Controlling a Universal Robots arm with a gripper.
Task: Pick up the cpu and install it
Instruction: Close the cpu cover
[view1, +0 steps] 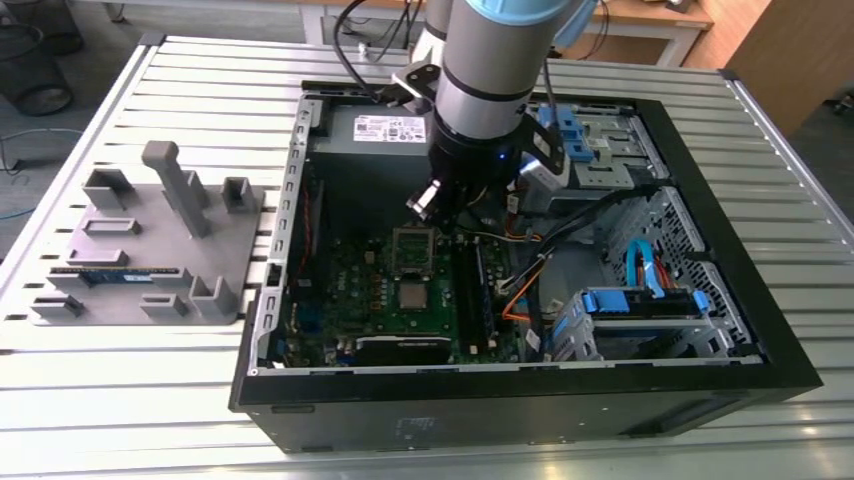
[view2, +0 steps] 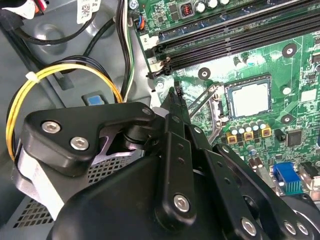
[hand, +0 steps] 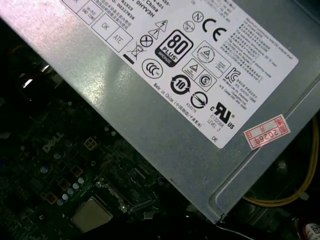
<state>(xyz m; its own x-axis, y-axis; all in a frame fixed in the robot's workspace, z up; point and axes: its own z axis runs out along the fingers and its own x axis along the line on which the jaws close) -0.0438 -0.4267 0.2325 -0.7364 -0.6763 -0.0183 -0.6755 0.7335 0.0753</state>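
While lying on the grey slatted worktop (view1: 120, 400), wide open on top: big black computer case (view1: 534, 400). Reaching down into the case from above: fat grey robot arm (view1: 487, 70). Beside the case, on the exterior view's left, resting on the worktop: grey holder tray (view1: 160, 240) with posts and slots. Inside the case, along the far wall: silver power box (view1: 380, 130) with stickers on it. Flat on the case floor: green board (view1: 387, 320). Hanging over the board, near the power box: black hand (view1: 434, 205). Pressed together in the second wrist view, gripping nothing: thin fingertips (view2: 175, 120). Sitting in its square socket in the middle of the board, apart from the hand, untouched: shiny little cpu (view1: 416, 295).
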